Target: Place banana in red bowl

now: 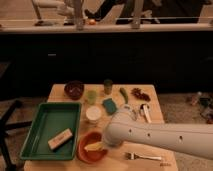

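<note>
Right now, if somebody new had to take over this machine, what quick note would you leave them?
Hand: low over the right rim of the red bowl; I cannot tell if it is gripping anything.
Banana: lying inside the red bowl, right beside the hand.
Done: the banana appears to be in the bowl.
Left: probably just confirm the banana is released, then lift the hand clear.

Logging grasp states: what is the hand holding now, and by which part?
It cannot be told. The hand is at the rim of the red bowl, beside the banana lying in it; the arm hides any hold.
</note>
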### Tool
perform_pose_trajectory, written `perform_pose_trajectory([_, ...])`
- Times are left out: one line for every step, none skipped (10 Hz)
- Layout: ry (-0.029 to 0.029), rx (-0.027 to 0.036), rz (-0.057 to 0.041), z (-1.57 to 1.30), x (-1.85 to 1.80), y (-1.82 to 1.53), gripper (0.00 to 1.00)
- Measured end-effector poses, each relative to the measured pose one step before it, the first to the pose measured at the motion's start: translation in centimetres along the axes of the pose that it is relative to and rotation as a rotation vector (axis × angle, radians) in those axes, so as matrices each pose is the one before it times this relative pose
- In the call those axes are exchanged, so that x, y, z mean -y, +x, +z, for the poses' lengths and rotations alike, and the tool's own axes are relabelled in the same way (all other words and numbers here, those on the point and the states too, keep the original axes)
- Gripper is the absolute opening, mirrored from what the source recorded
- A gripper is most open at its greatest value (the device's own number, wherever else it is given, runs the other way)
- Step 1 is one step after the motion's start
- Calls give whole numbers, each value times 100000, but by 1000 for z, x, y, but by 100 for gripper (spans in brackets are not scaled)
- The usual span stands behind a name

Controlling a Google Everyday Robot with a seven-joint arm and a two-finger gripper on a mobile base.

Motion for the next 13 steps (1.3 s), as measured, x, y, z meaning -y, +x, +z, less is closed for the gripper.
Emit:
perform_pose_trajectory([-31, 15, -83, 6, -1, -43, 41])
perform_pose_trajectory([13, 12, 43, -1, 3, 17, 52])
perform_pose_trajectory([-33, 34, 17, 12, -8, -3, 60])
perform_pose_trajectory([-83, 43, 141, 37, -19, 46, 70])
perform_pose_trajectory([27, 22, 26, -8, 4, 1, 78])
perform_pose_trajectory([41, -19, 142, -17, 1, 61, 80])
perform_pose_trajectory([-11, 11, -55, 5, 2, -26, 80])
perform_pose_trajectory([-14, 9, -25, 5, -2, -10, 80])
perform_pose_trajectory([-10, 12, 37, 4, -4, 9, 80])
perform_pose_trajectory([4, -11, 26, -1, 0, 13, 80])
perform_pose_trajectory([3, 4, -15, -1, 2, -5, 80])
perform_pose_trajectory([3, 0, 12, -2, -2, 5, 80])
perform_pose_trajectory([0, 4, 2, 1, 2, -2, 80])
